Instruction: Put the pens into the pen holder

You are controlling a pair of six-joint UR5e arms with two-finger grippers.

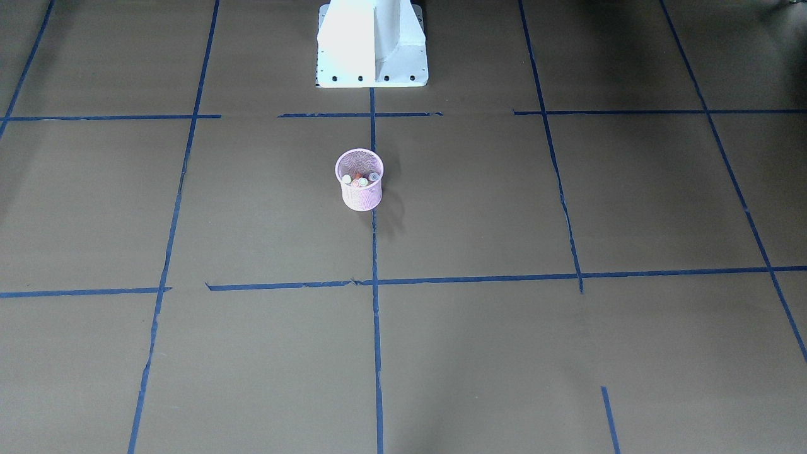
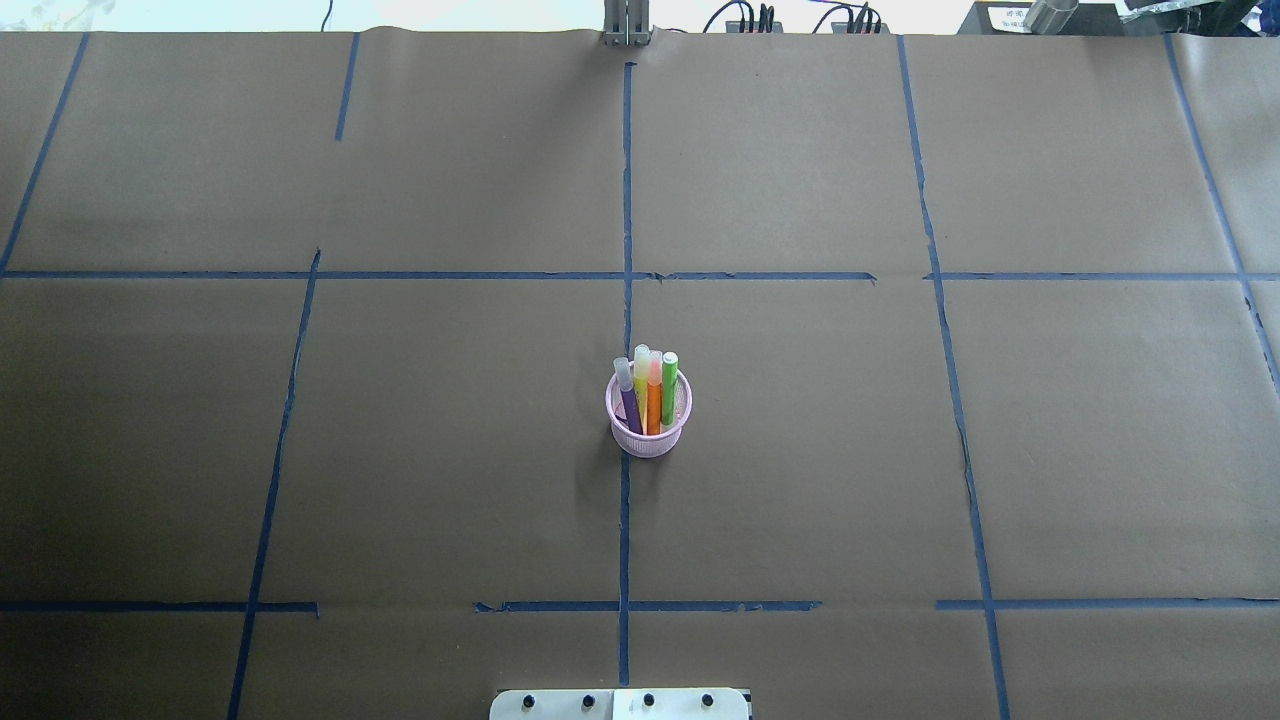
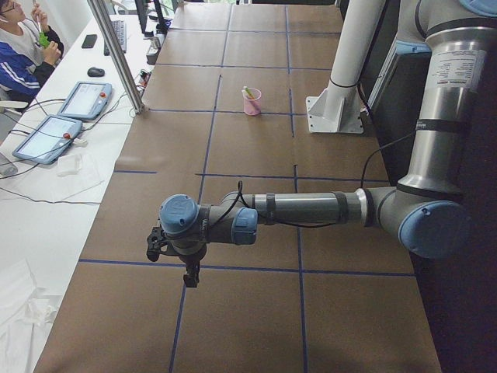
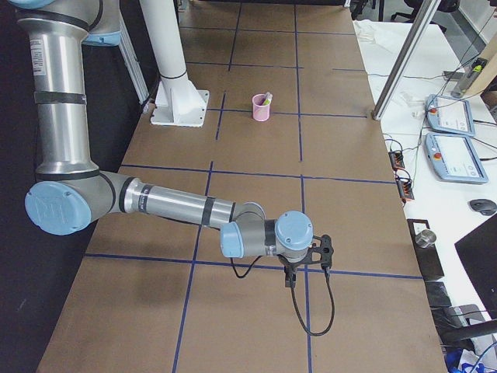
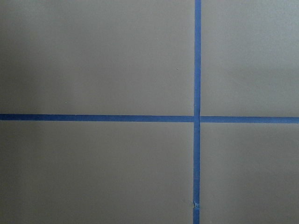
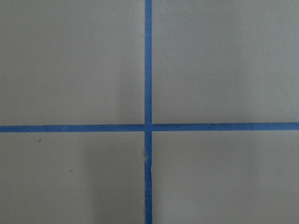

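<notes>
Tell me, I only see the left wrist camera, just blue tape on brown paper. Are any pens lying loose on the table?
Observer: None visible; the purple pen, yellow pen, orange pen and green pen stand in the pink pen holder.
Operator: Where is it?
Observer: At the centre tape line, before the robot's base.
Operator: And the right arm?
Observer: The right arm is stretched low over the table, far from the holder; the right gripper state is unclear.

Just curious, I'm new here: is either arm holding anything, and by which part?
Nothing seems held: the pens stand in the pen holder, and no object shows at the left tool or right tool.
</notes>
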